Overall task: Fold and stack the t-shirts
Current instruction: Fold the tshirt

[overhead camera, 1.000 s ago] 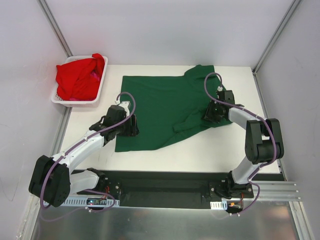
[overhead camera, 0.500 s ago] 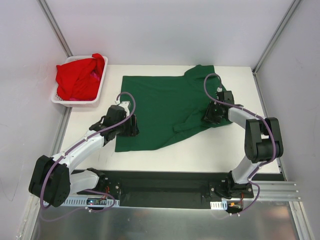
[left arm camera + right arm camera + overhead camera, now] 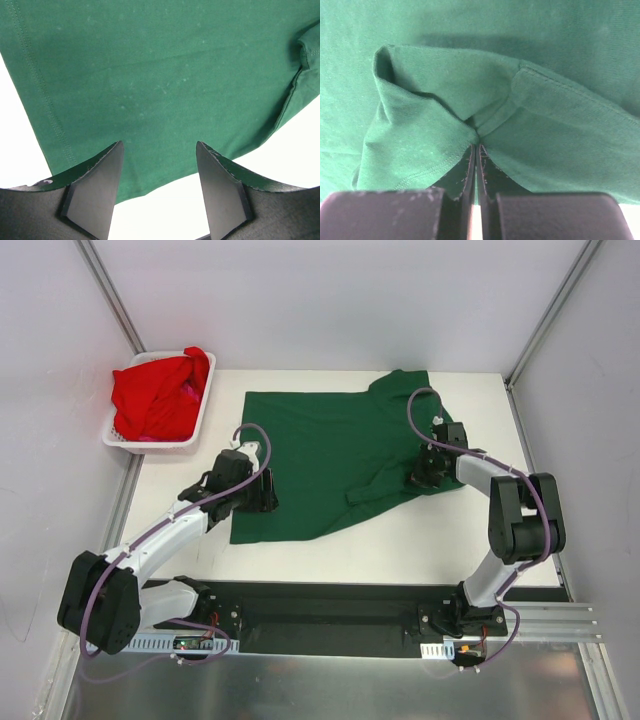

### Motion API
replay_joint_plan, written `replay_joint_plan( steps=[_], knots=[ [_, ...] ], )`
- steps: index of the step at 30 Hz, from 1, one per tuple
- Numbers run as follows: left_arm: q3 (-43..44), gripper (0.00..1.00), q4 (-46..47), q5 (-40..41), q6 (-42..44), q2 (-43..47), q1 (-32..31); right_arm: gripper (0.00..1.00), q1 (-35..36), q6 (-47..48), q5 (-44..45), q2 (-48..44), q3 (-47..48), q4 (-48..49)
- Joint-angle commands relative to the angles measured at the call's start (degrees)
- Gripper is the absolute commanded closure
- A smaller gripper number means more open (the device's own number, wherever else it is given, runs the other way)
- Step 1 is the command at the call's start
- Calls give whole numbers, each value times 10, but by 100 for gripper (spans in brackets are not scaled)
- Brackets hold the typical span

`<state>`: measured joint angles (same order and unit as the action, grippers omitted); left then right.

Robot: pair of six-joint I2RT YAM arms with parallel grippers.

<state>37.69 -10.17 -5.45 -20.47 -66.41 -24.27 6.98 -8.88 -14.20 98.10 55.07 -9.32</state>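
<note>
A dark green t-shirt (image 3: 330, 450) lies spread on the white table, its right side bunched into folds. My right gripper (image 3: 424, 472) is shut on a pinch of that green cloth (image 3: 485, 120) at the shirt's right edge. My left gripper (image 3: 262, 492) hovers open over the shirt's near left corner (image 3: 125, 180), with nothing between its fingers (image 3: 95, 190). A bright red t-shirt (image 3: 158, 392) is heaped in the white basket at the back left.
The white slotted basket (image 3: 128, 443) stands at the table's far left corner. Bare white table (image 3: 400, 550) lies in front of the green shirt. Metal frame posts rise at the back corners.
My right gripper has closed on the green cloth; before, its jaws stood partly open. The left arm has not moved.
</note>
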Motion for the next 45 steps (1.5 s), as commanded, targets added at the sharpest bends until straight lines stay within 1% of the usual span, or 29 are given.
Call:
replay_joint_plan(
  steps=[1,6,11,14,18,22,23,27,28,32,33,37,40,45],
  knots=[
    [10,40,-15,0,-8,26,6,99,-2,4,-4,-39,7,-9],
    [-22,38,-74,6,-44,77,5,99,-2,7,0,-63,11,-23],
    [-63,38,-116,44,-84,137,6,99,-3,-2,-13,-73,17,-21],
    [-70,38,-155,76,-102,143,7,99,-2,-6,-21,-78,20,-22],
    [-40,37,-185,76,-110,122,24,99,-2,-7,-27,-80,21,-23],
    [-44,38,-200,72,-107,131,56,99,-2,-9,-36,-82,23,-20],
    [-46,38,-198,61,-111,137,82,99,-3,-11,-38,-82,22,-20],
    [-63,39,-202,55,-126,156,119,99,-2,-20,-52,-85,20,-10],
    [-69,39,-201,55,-133,159,121,99,-2,-22,-57,-86,18,-8],
    [-116,39,-180,5,-183,167,124,99,-2,-25,-59,-90,18,-3],
    [-139,39,-165,0,-191,173,124,99,-2,-26,-60,-90,18,-3],
    [-171,39,-151,-15,-210,198,124,99,-2,-32,-68,-89,20,0],
    [-184,39,-151,-10,-217,219,124,99,-2,-33,-70,-89,22,2],
    [-177,40,-151,32,-223,219,124,99,-1,-33,-72,-92,22,2]
  ],
)
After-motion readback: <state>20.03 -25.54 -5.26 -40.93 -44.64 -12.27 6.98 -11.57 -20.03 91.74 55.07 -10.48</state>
